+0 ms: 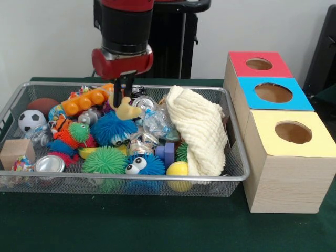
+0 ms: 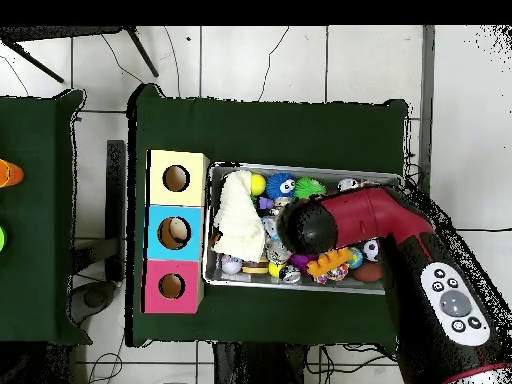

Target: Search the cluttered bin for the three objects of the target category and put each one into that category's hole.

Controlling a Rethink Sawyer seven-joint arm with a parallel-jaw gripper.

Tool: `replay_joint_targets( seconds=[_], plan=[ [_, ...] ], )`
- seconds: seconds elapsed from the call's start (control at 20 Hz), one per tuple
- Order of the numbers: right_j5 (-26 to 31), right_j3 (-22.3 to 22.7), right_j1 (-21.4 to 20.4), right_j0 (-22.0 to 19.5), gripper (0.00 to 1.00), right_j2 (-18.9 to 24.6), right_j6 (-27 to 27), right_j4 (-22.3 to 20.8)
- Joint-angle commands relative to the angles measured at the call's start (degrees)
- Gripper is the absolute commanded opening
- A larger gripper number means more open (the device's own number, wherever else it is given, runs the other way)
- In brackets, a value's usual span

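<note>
in the bin (image 1: 239, 176), spiky blue toy (image 1: 113, 127)

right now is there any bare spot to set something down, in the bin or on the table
The mesh bin is packed: toys cover its floor and the cream cloth fills its end nearest the boxes, with the gripper low over the middle. Bare green table lies along the bin's front edge, running under the yellow box. The overhead view also shows bare cloth behind the bin.
</note>
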Motion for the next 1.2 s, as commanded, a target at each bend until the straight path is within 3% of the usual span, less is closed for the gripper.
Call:
replay_joint_targets(
  seconds=[0.05, 0.5, 1.2],
  plan=[
    [6.0, 4.9, -4.0, 2.5, 0.0, 0.8, -3.1, 3.4],
    [7.1, 8.8, -7.5, 7.2, 0.0, 0.2, 1.6, 9.6],
    [11.7, 5.7, -9.7, 15.5, 0.0, -2.5, 4.1, 14.3]
  ],
)
